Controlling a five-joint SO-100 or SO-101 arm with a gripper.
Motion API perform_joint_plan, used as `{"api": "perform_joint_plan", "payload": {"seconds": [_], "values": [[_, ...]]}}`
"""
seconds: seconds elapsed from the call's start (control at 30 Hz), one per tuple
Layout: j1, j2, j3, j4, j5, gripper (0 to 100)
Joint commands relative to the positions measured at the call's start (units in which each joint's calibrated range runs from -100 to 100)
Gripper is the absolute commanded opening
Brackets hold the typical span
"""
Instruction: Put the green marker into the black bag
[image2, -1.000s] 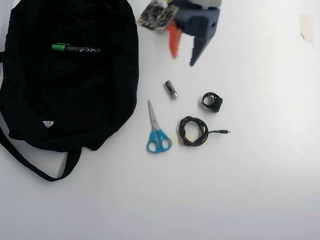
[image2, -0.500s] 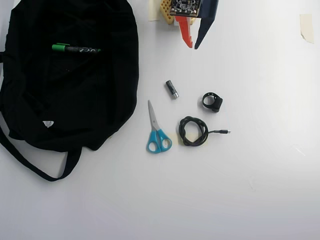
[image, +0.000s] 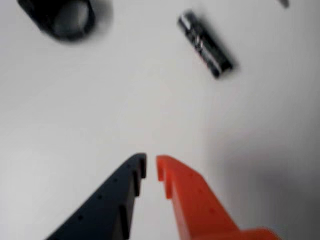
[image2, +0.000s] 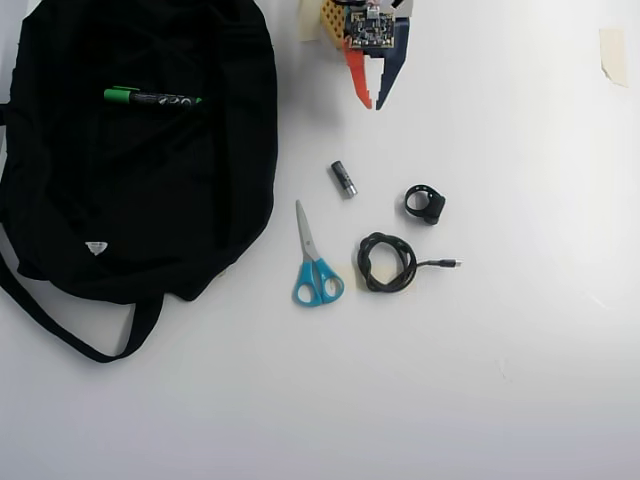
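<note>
In the wrist view everything is blurred. Ahead of the gripper (image: 151, 166), to its left, the black ring piece (image: 62, 19) is cut by the top edge; you cannot read the battery (image: 205, 44) print. In the overhead view, far from the claw, the black bag (image2: 150, 200) runs off the left and top edges.
</note>
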Motion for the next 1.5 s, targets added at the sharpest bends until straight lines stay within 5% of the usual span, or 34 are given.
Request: {"api": "perform_joint_plan", "payload": {"seconds": [0.0,1.47], "values": [[-0.43,-1.83,3.62,2.24,1.41,3],[0.17,-1.66,12.33,0.18,1.72,2]]}}
